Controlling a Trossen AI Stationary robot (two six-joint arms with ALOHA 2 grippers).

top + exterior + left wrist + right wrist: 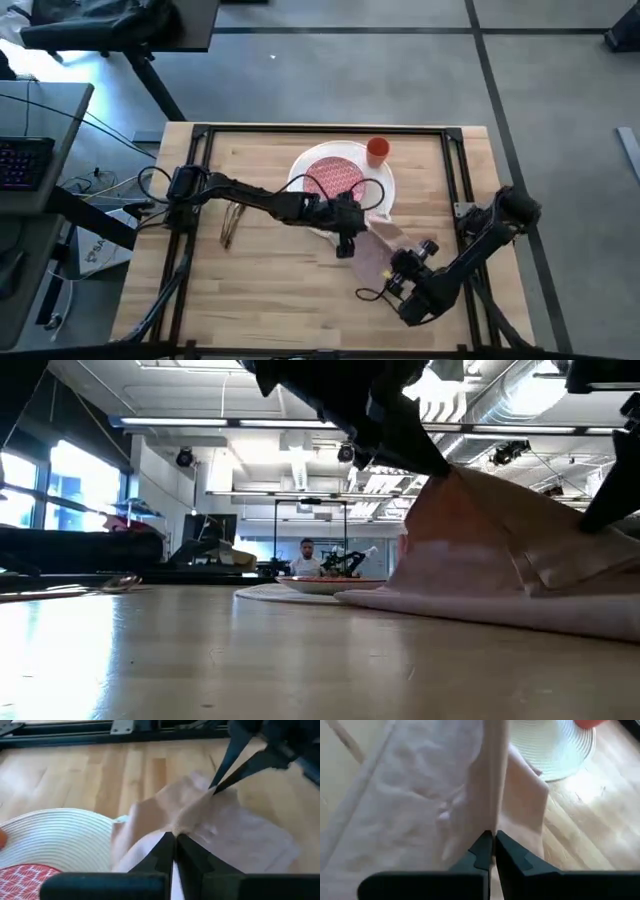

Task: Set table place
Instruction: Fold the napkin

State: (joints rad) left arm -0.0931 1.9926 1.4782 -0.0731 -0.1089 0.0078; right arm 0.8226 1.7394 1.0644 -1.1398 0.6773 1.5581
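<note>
A pale pink napkin [383,250] lies on the light-wood table [270,290], just to the near right of the large white plate [385,190]. Its plate-side edge reaches the plate's rim. The red-patterned plate [333,178] rests on the white plate, and the orange cup [377,150] stands at its far right rim. My left gripper [350,238] is shut on the napkin next to the plate. My right gripper [402,265] is shut on the napkin's near right part. Copper cutlery [232,222] lies on the table to the left. My left gripper pinches a raised fold of the napkin [172,829] between its two fingers, at the end nearest the plate. The fingers slant down from the table's left. The cloth rises to the pinch and the rest lies on the table. My right gripper pinches an upstanding fold of the napkin [492,822] between its two fingers; how many layers I cannot tell. Its fingers [225,777] slant down from the table's near right. The cloth stands up in a peak [450,475] while its lower part stays on the table.
A black rail frame [320,130] runs around the tabletop. Bare wood lies along the near edge and at the near left. Beside the table at the far left is a grey desk with a keyboard [20,160]. A person [306,555] sits far off in the room behind.
</note>
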